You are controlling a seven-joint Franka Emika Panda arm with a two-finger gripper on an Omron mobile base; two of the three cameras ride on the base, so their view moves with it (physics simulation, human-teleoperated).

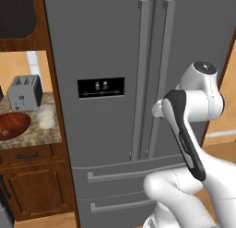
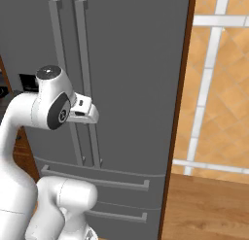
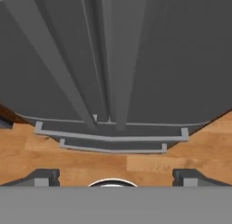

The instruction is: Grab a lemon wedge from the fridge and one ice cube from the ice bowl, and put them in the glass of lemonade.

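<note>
Kitchen, wood floor: tall grey steel French-door fridge (image 1: 138,84), doors closed, vertical handles straight ahead of released fingers (image 3: 45,177), untouched.

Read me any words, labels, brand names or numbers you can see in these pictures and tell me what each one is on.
There is no text that can be read.
The fridge bears no brand name or label on its doors.
The black dispenser panel shows small pale marks, too small and blurred to read as characters.
The toaster has two small dark spots on its front, knobs or marks, not legible text.
The glass of lemonade and the ice bowl are plain.
</note>
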